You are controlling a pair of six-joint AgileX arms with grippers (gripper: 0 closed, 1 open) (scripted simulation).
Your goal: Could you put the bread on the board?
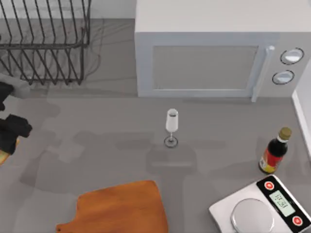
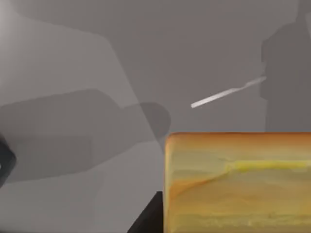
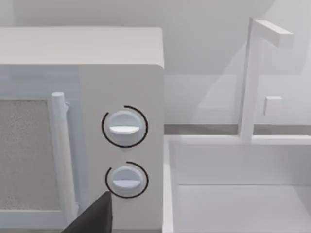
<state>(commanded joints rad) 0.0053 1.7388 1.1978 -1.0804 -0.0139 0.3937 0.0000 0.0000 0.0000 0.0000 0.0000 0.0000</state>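
Observation:
The bread [image 2: 238,184] is a golden-yellow block with an orange-brown crust, close up in the left wrist view. In the top view only a corner of the bread [image 1: 4,156] shows at the far left edge. My left gripper [image 1: 7,145] is there, shut on it, with one dark finger [image 2: 146,218] beside the loaf, held clear of the table. The board [image 1: 121,208], flat orange-brown wood with a short handle stub, lies at the front of the table, right of that gripper. A dark part of my right gripper [image 3: 92,218] shows in front of the microwave's knobs.
A white microwave [image 1: 209,58] stands at the back, a wire dish rack [image 1: 43,39] at the back left. A wine glass [image 1: 171,124] stands mid-table. A sauce bottle [image 1: 275,150] and a white scale [image 1: 262,208] are at the right front. A white sink [image 3: 238,194] adjoins the microwave.

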